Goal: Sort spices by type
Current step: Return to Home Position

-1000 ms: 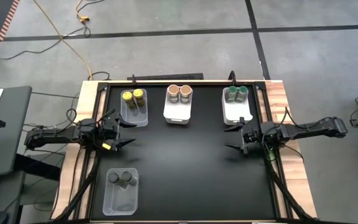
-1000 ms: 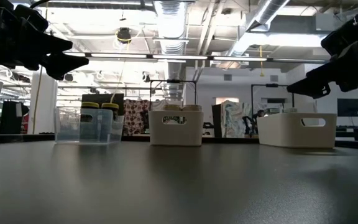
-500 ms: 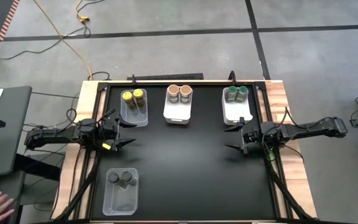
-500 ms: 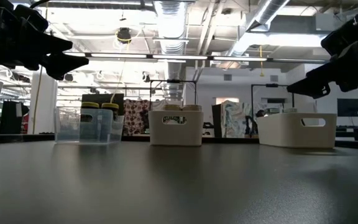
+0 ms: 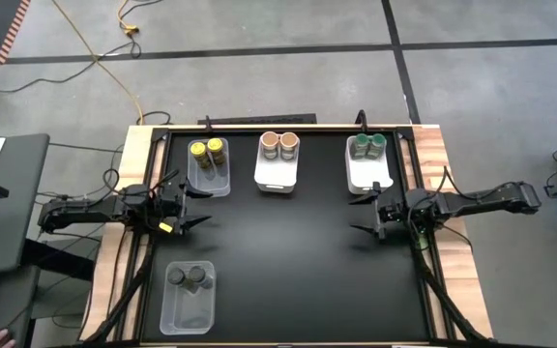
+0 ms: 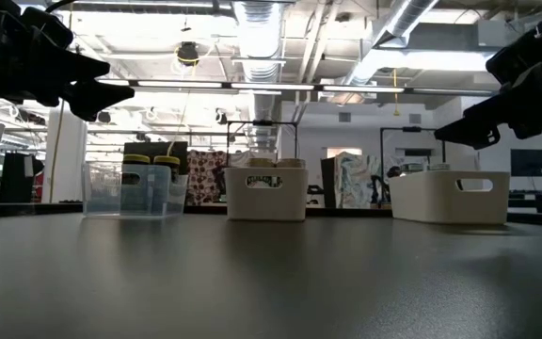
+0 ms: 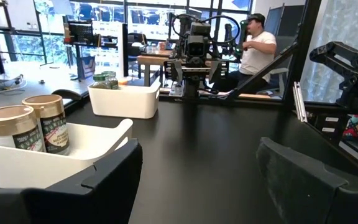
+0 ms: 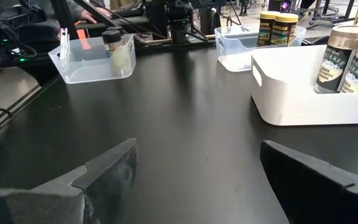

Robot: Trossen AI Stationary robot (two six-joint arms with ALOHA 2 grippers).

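Left tool and right tool hung wide, empty, at opposite edges of the desk. Likely risk: left tool's swing could have clipped the nearby clear bin.

On my overhead feed both arms read matte black and slim: the left arm at the middle left of the frame, the right arm at the middle right. The left gripper carries a small yellow mark on its lower side; the right gripper is plain black. Thin black cables loop off each wrist. From the wrist cameras, my fingers are broad, dark grey, angular wedges with flat faces.
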